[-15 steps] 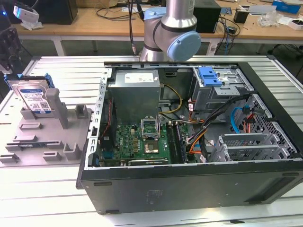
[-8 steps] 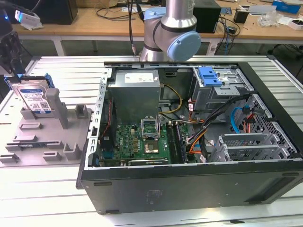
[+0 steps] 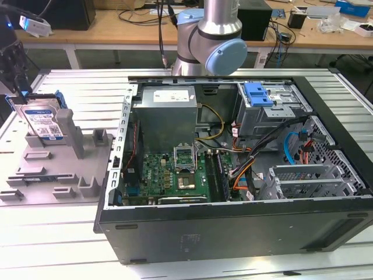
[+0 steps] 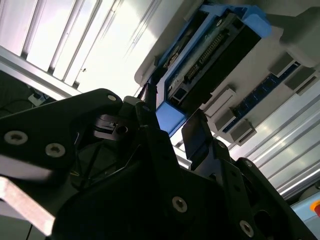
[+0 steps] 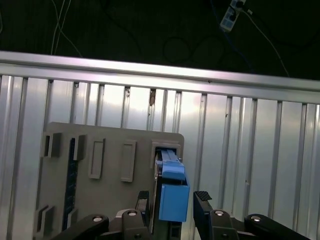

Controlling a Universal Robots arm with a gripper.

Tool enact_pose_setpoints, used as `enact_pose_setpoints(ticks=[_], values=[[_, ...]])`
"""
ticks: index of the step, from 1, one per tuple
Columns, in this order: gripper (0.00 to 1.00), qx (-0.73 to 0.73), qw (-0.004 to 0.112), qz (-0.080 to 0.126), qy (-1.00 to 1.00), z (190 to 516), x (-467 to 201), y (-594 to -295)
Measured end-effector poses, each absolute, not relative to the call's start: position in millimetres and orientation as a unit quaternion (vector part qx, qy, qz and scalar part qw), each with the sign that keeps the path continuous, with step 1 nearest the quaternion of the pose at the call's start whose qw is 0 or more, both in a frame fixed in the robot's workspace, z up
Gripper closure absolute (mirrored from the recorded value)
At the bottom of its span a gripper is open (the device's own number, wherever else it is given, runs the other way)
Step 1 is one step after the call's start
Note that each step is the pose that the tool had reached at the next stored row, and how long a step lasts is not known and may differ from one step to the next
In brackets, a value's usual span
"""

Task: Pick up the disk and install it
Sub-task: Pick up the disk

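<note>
The disk (image 3: 44, 119), silver with a white-and-blue label and a blue bracket, stands on edge in the grey moulded tray (image 3: 58, 178) at the exterior view's left, leaning by the tray's upright post (image 3: 69, 131). My gripper (image 3: 24, 93) comes down onto its upper end. In both wrist views the black fingers (image 5: 143, 200) straddle the bracket's blue end tab (image 5: 173, 197), with narrow gaps on each side. My gripper (image 5: 173, 200) is open, as the second wrist view (image 4: 172, 122) also shows. The disk's connector edge (image 4: 210, 55) shows there.
An open black computer case (image 3: 233, 233) lies on the ribbed metal table (image 3: 52, 245), right of the tray. Inside are a motherboard (image 3: 175, 175), a power supply (image 3: 166, 111) and a grey drive cage with a blue tab (image 3: 259, 96). The arm's base (image 3: 210, 41) stands behind the case.
</note>
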State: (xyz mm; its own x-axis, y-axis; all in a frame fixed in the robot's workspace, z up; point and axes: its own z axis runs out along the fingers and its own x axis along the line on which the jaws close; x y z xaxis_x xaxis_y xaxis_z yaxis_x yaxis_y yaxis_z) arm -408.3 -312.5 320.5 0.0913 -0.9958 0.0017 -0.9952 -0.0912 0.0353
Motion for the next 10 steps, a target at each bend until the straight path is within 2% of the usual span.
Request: enact_pose_setpoints(ticks=[10], values=[[0.52,0.739,0.014,-0.011,-0.673,310.5,-408.2,-312.5]])
